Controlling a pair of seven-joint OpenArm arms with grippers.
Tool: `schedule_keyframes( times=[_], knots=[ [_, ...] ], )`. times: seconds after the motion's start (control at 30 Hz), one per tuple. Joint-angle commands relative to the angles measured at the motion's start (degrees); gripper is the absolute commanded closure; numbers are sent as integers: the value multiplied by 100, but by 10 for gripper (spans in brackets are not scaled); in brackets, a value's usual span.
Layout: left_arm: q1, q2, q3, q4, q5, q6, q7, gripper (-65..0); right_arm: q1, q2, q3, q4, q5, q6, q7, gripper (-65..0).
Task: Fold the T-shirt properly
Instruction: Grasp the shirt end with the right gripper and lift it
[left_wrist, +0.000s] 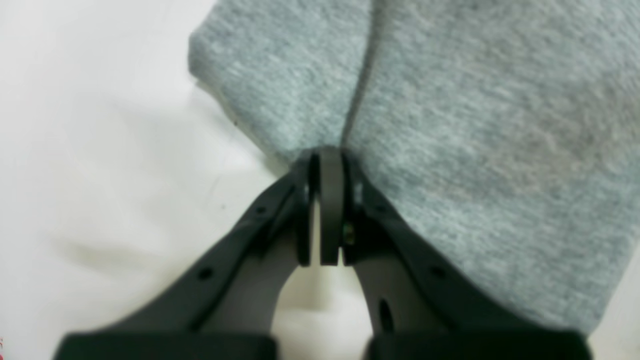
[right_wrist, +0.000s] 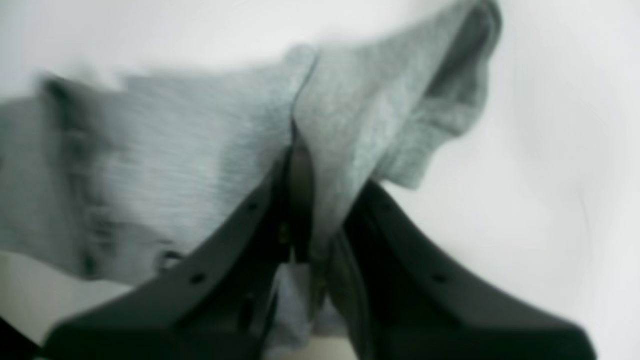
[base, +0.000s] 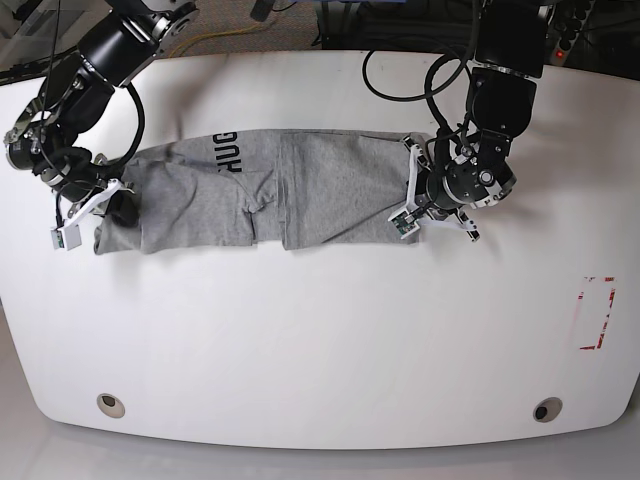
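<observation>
T-shirt, base view: the T-shirt (base: 270, 195) lies stretched in a long grey band across the far half of the white desk (base: 320, 340), partly folded, one arm at each end
Writing, base view: dark block letters near the far edge, left of middle, read roughly "HUG"; the rest is tucked under a fold
Desk marks, base view: a red outlined rectangle (base: 597, 313) near the right edge; two round fittings (base: 111, 404) near the front corners
Left pincer, base view: the left pincer (base: 412, 205) sits at the shirt's right end, touching the cloth; its tips are too small here to judge
Right pincer, base view: the right pincer (base: 112, 205) sits at the shirt's left end, where the cloth is bunched
Left wrist view: the black tips meet, pressed together on the cloth's edge (left_wrist: 327, 155); a seam or fold line runs away from the tips; the grey knit fills the upper right and the desk the left; blurred
Right wrist view: the jaws are drawn together with a pleat of grey cloth (right_wrist: 320, 215) pinched between them; a loose corner or sleeve lifts at upper right; dark smears on the left may be the lettering, unreadable through blur
Hidden: the shirt's underside and most of the print
</observation>
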Motion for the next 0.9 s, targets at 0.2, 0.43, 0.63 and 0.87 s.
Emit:
schedule_keyframes(
  times=[0.2, 0.43, 0.63, 0.87],
  knots=[
    [0, 111, 260, -235, 63, -14, 181, -10, -131, 110, -665, 1412, 1464, 30, -104, 0],
    [8, 146, 286, -393, 54, -14, 181, -10, -307, -356, -1350, 1773, 2097, 30, -104, 0],
    [8, 154, 286, -402, 45, -14, 181, -10, -386, -962, -1781, 1764, 2106, 30, -104, 0],
    [8, 154, 278, -402, 37, -14, 181, -10, -369, -1683, -2159, 1764, 1596, 30, -82, 0]
  ],
)
